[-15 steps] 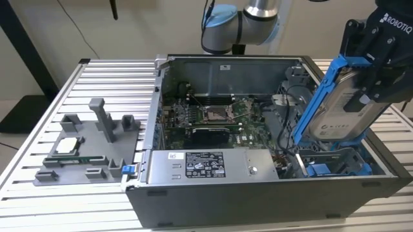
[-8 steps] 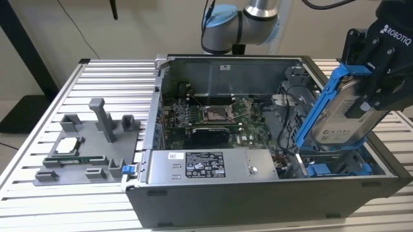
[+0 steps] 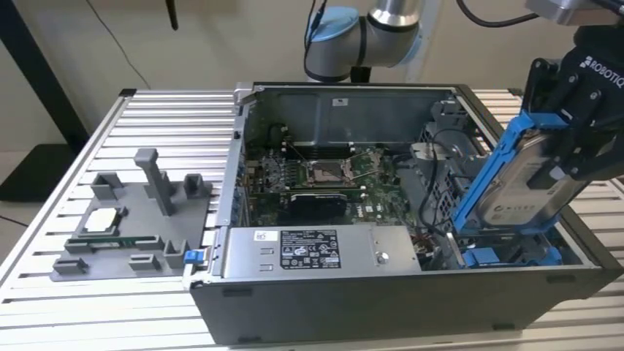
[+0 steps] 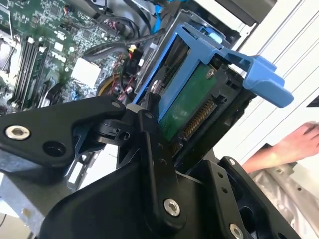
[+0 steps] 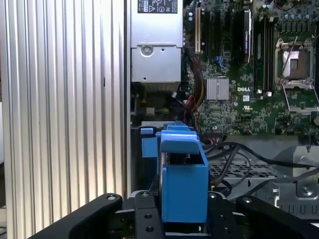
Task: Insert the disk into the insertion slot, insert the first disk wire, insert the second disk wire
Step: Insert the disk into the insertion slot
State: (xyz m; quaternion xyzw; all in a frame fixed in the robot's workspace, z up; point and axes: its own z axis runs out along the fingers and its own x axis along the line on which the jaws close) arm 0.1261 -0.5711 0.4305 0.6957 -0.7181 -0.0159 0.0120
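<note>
Black gripper (image 3: 571, 150) pinches the silver-grey, blue-framed rectangular disk (image 3: 516, 183), tilted, lower end seemingly inside the grey metal computer case (image 3: 390, 307).

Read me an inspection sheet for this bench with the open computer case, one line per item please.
Surface: slatted metal table bearing the open computer case.
Job's things: disk in its blue caddy, tilted, lower end inside the case, upper end well above the rim.
Clutter: grey fixture tray with a processor chip and a memory stick; another blue caddy in the case.
Grippers: gripper shut on the disk.
Cables: loose black cables beside the motherboard.
Surroundings: a person's hand in the second wrist view, past the gripper.
</note>
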